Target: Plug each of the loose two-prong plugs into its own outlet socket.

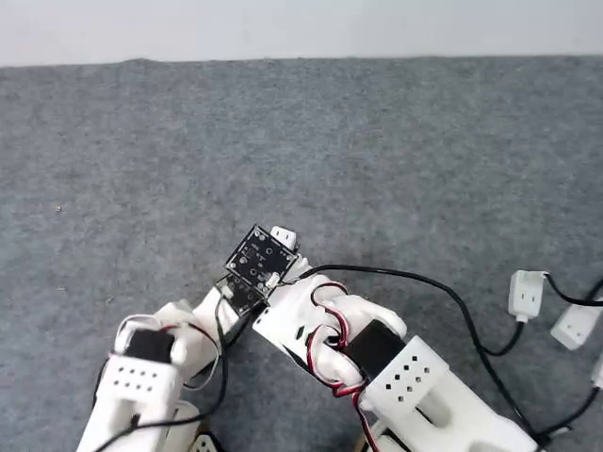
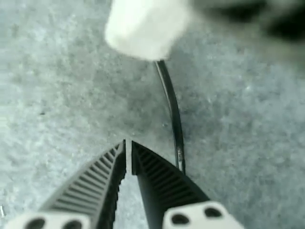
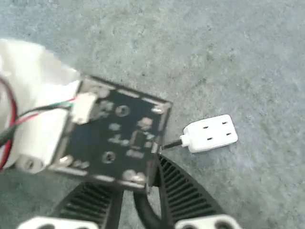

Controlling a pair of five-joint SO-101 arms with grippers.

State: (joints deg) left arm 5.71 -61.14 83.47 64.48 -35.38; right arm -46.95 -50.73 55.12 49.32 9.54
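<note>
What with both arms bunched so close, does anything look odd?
Yes. The left gripper is shut on nothing: the black cable runs beside its fingers, outside them.

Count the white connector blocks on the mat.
3. Centre block beside the arms' wrists; right block and far-right block near the edge. Another may be cut off there.

Left hand [image 2: 128,144] closed, right hand [image 3: 143,191] pinching cord [image 3: 171,143]

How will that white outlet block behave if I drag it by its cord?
The outlet block looks small and light, so it will probably slide and swivel. Its black cord curves loosely, likely too floppy to push with. The fuzzy grey mat may drag on it.
</note>
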